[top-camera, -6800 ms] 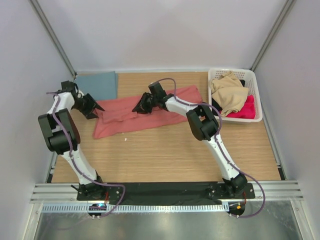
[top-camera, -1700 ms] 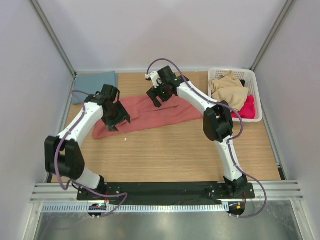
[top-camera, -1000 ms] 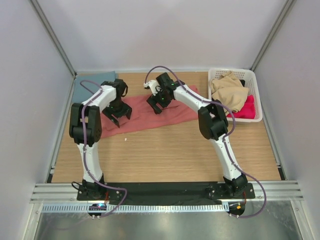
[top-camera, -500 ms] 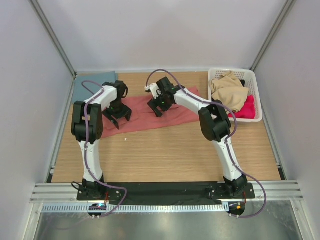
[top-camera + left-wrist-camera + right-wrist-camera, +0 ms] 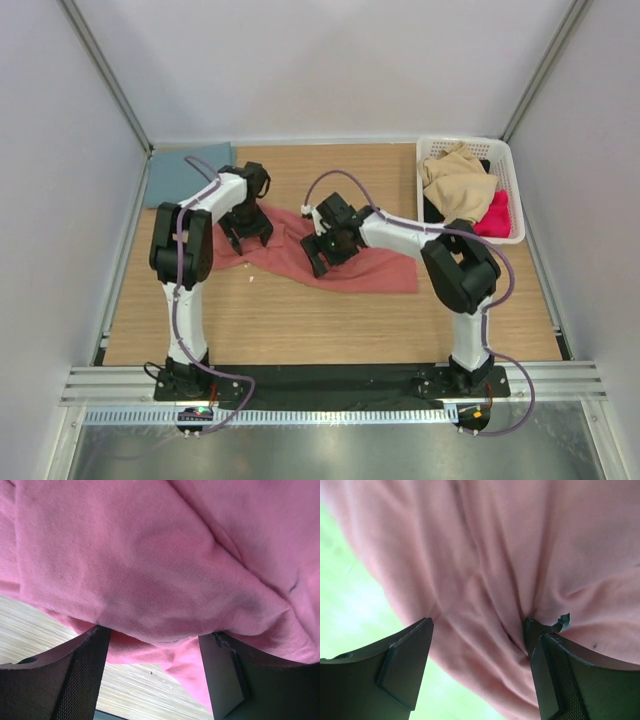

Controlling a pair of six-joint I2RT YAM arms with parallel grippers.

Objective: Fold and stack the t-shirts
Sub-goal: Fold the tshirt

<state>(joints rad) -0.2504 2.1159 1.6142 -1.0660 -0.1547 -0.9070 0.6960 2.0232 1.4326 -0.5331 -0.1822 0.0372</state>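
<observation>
The salmon-red t-shirt [image 5: 370,270] lies crumpled in a long band across the middle of the table. My left gripper [image 5: 247,232] stands on its left part, jaws open, and the left wrist view shows the red cloth [image 5: 150,555] bunched over and between the fingertips of that gripper [image 5: 155,635]. My right gripper [image 5: 320,255] is down on the shirt's middle. Its jaws are open, with a fold of the cloth [image 5: 495,540] between the tips of the gripper [image 5: 477,625]. The teal-blue t-shirt [image 5: 185,172] lies folded flat at the back left corner, apart from both grippers.
A white basket [image 5: 512,165] stands at the back right with a beige cloth [image 5: 458,185] and a bright pink cloth [image 5: 492,215] in it. Bare wooden table [image 5: 330,330] lies in front of the shirt. Grey walls enclose the left, back and right.
Both grippers have moved toward the near side, the right one furthest. The salmon-red shirt has slid with them, forward and to the right. The teal-blue shirt has not moved.
</observation>
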